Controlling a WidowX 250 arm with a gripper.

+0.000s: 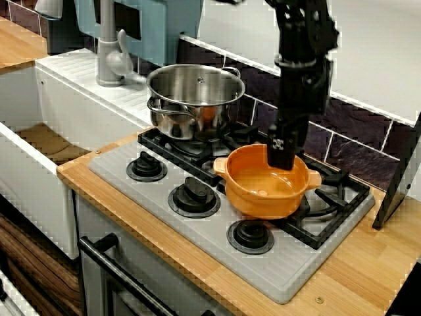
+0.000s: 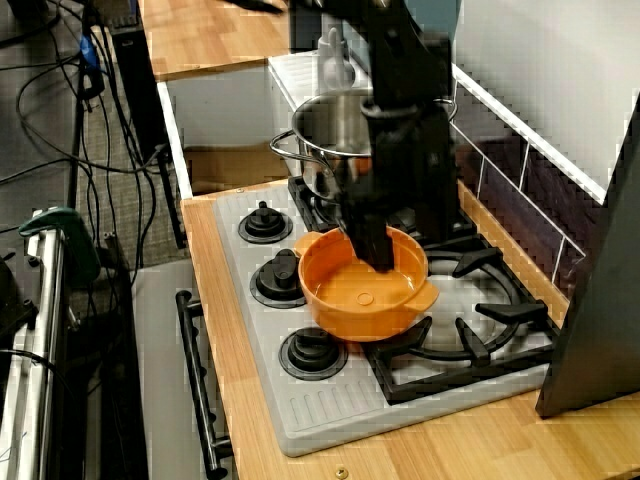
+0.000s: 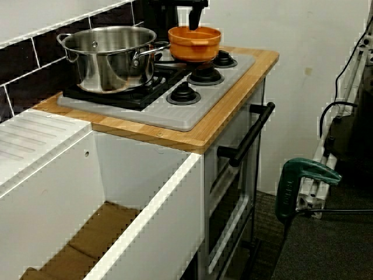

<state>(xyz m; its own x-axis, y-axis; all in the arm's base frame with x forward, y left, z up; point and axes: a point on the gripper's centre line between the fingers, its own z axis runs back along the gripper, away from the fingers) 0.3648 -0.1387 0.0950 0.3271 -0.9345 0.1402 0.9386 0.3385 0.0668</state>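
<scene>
An orange pot (image 1: 263, 187) with two small side handles is at the front of the right burner grate (image 1: 332, 207) of a toy stove, empty inside. My black gripper (image 1: 281, 161) comes straight down onto its far rim, one finger inside the pot and one outside, open at the rim. In the view from above the stove's right end, the gripper (image 2: 381, 258) reaches into the back of the orange pot (image 2: 360, 285). From the sink side the orange pot (image 3: 194, 42) shows with the gripper (image 3: 193, 22) above it. Whether the pot rests on the grate or hangs just off it is unclear.
A steel pot (image 1: 194, 99) stands on the left burner, close behind the orange one. Three black knobs (image 1: 194, 197) line the stove front. A grey faucet (image 1: 108, 52) and a white sink (image 1: 39, 141) lie left. A dark panel (image 1: 398, 184) leans at the right.
</scene>
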